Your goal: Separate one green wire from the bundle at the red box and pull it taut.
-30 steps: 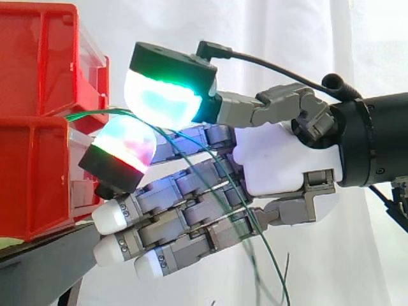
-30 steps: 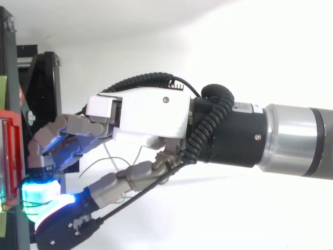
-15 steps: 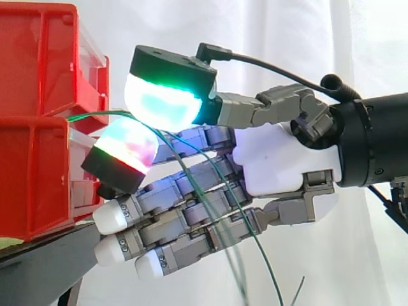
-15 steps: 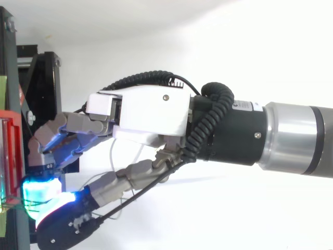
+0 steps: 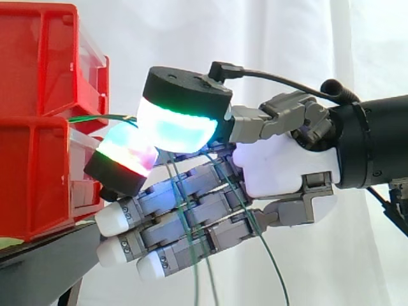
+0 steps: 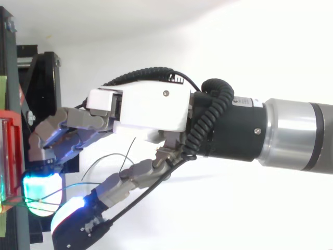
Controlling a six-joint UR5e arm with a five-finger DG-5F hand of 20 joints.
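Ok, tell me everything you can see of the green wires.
The green wires are thin, glossy, flexible strands. One leaves the red box where its two tiers meet and runs nearly level and straight to the hand. From there several strands curve down across the hand, slack, and run off the side view's bottom edge. From above, thin loops show beneath the palm. Whether the hand grips any strand cannot be told.

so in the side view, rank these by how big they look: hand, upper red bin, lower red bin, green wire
1. hand, though likely nearer the camera
2. upper red bin and lower red bin, alike as shown
3. green wire, a thin line
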